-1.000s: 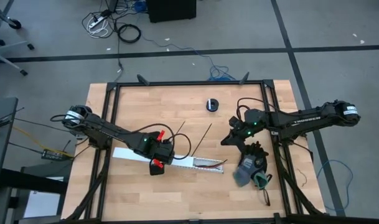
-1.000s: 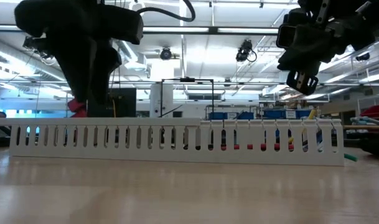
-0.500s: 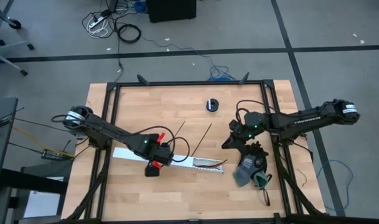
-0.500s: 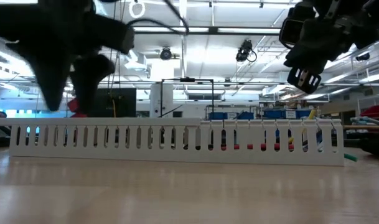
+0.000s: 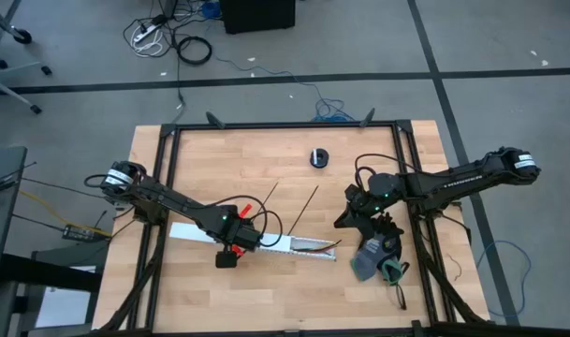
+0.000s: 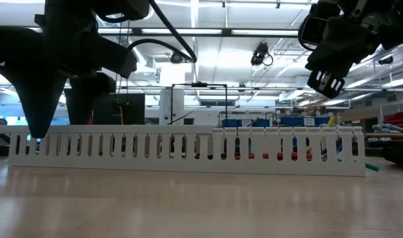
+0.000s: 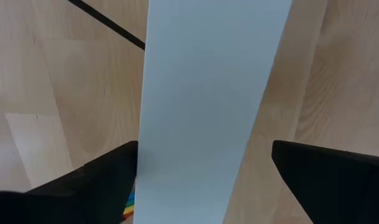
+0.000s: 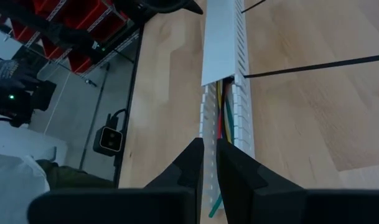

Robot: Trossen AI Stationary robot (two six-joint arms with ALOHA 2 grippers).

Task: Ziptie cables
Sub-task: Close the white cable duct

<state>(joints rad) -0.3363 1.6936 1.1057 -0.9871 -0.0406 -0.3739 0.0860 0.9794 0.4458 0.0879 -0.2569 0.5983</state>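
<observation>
Left gripper [image 7: 201, 171] wide, astride channel [image 5: 256, 240] lid; right gripper [image 8: 210, 165] narrow, holding nothing, at 3 o'clock of cables [image 8: 224, 118]; zipties [image 5: 308, 200] at 12

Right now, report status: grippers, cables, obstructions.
Left gripper open, straddling the covered white channel. Right gripper shut, empty, raised off channel's far end. Cables inside channel; zipties untouched.

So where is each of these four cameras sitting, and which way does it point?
High view: overhead, straight down; both arms, left gripper open over the white channel.
Low view: table height, level across; channel, right gripper above.
Left wrist view: looks down between fingers onto the channel's cover.
Right wrist view: along the channel, cables inside.
All four share the channel.
</observation>
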